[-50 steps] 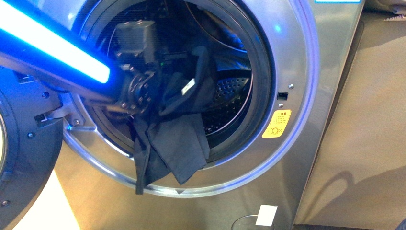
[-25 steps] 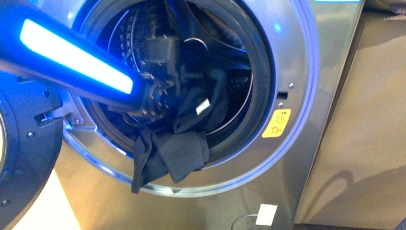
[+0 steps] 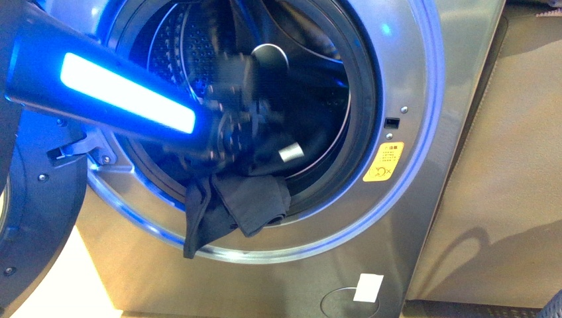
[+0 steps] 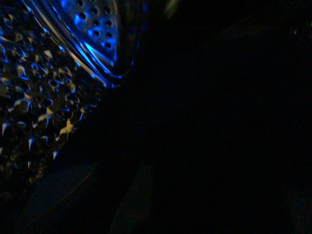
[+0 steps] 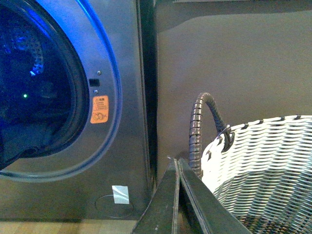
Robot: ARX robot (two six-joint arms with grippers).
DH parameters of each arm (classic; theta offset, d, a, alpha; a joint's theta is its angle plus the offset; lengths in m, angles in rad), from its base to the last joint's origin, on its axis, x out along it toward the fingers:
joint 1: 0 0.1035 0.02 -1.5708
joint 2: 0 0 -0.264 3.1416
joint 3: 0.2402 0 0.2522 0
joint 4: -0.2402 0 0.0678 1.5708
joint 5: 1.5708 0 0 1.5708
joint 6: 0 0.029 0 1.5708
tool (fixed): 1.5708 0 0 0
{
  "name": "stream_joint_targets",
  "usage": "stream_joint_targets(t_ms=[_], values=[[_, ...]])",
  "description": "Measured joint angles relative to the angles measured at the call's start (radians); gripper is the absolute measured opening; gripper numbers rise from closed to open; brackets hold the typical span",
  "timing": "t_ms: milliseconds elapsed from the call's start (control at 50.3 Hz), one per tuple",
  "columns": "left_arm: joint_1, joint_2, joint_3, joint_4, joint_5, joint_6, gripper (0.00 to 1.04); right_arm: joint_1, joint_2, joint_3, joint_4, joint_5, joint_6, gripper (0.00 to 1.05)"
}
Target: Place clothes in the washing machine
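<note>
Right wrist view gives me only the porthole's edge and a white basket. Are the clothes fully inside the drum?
Observer: No. In the front view, part of the clothes hangs out over the lower rim of the washing machine porthole.
Operator: Where is the left arm?
Observer: The left arm reaches through the porthole, above the hanging fabric.
Operator: And the door?
Observer: The door is open, swung to the porthole's left.

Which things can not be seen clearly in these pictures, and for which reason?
- Left gripper: front view, motion-blurred inside the drum; open or shut unclear.
- Dark grey-blue fabric garment: front view, its upper part is hidden behind the left arm; the hem over the silver front-loading washing machine's rim and a part with a white tag inside the porthole show.
- Left wrist view: nearly dark.
- White woven basket: right wrist view, cut off by the edge.
</note>
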Motion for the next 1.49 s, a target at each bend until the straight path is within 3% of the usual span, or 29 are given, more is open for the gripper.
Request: stream_joint_targets(t_ms=[199, 676, 815, 1093, 1272, 1331, 1431, 1490], values=[[0.006, -0.130, -0.208, 0.068, 0.040, -0.001, 1.00, 0.000, 0.000, 0.000, 0.000, 0.000, 0.000, 0.02], [-0.019, -0.550, -0.885, 0.335, 0.182, -0.039, 0.98, 0.000, 0.000, 0.000, 0.000, 0.000, 0.000, 0.02], [-0.030, -0.748, -1.130, 0.393, 0.277, -0.061, 0.98, 0.000, 0.000, 0.000, 0.000, 0.000, 0.000, 0.02], [0.012, -1.239, -1.502, 0.369, 0.481, -0.113, 0.98, 0.000, 0.000, 0.000, 0.000, 0.000, 0.000, 0.02], [0.054, -1.623, -1.634, 0.228, 0.570, -0.117, 0.98, 0.000, 0.000, 0.000, 0.000, 0.000, 0.000, 0.02], [0.056, -1.691, -1.649, 0.206, 0.553, -0.123, 0.98, 0.000, 0.000, 0.000, 0.000, 0.000, 0.000, 0.02], [0.048, -1.792, -1.666, 0.013, 0.291, -0.167, 0.79, 0.000, 0.000, 0.000, 0.000, 0.000, 0.000, 0.02], [0.065, -1.826, -1.717, 0.009, 0.279, -0.178, 0.68, 0.000, 0.000, 0.000, 0.000, 0.000, 0.000, 0.02]])
